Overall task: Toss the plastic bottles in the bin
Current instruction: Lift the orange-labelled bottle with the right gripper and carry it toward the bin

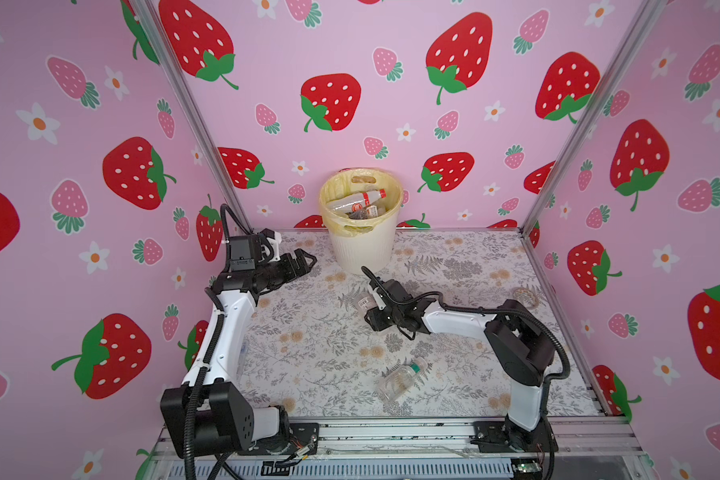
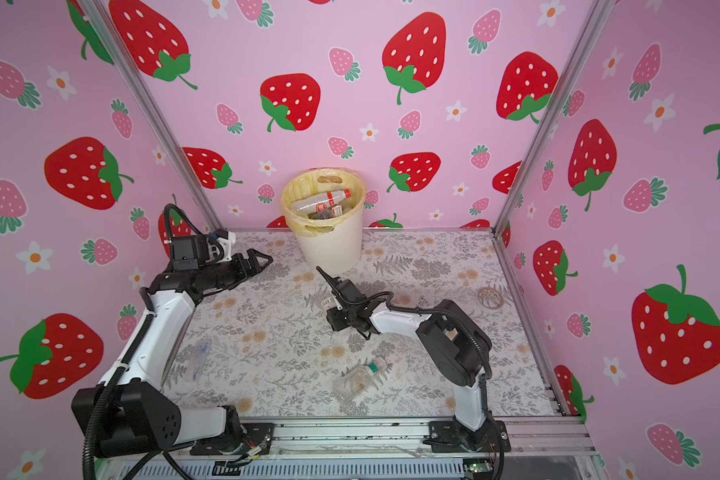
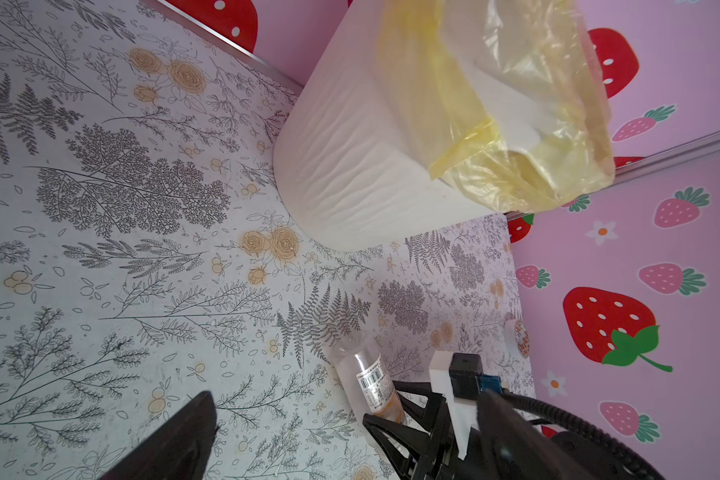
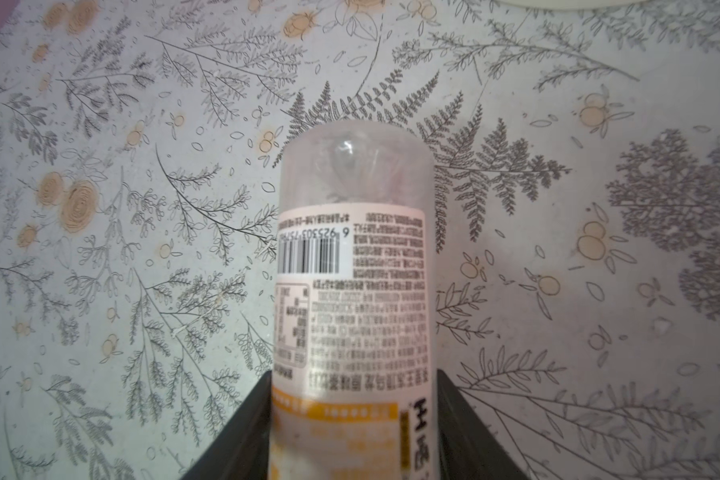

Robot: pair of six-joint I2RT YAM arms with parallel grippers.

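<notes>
The front rail (image 1: 391, 432) carries both arm bases. Taking the far wall as 12 o'clock, a green-capped bottle (image 1: 402, 380) lies on its side just behind the rail, at 6 o'clock on the table. A clear thing, perhaps another bottle (image 2: 198, 359), lies at 8 o'clock under the left arm. A tape roll (image 1: 525, 297) sits at 3 o'clock.

Near the table's centre the right gripper (image 4: 354, 372) is closed on the labelled bottle (image 4: 350, 270), one finger pressed to each side. The bottle lies on the table, and most of its body juts out past the fingertips. The left gripper (image 1: 304, 262) hangs at 10 o'clock with its jaws wide and empty.

The bin (image 1: 362, 249) stands at 12 o'clock against the back wall, just beyond the right gripper. It already holds several bottles, among them a red-capped one (image 1: 360, 199).

The likely trouble is the grip. The smooth, thin plastic is held near one end, so the bottle could pivot or squirt free on the lift. The long free end could also strike the bin's tall rim or snag the bag if it is raised too little. A knock might shove the light bin. The left gripper waits close to the bin, so a wide swing risks the arms meeting.
</notes>
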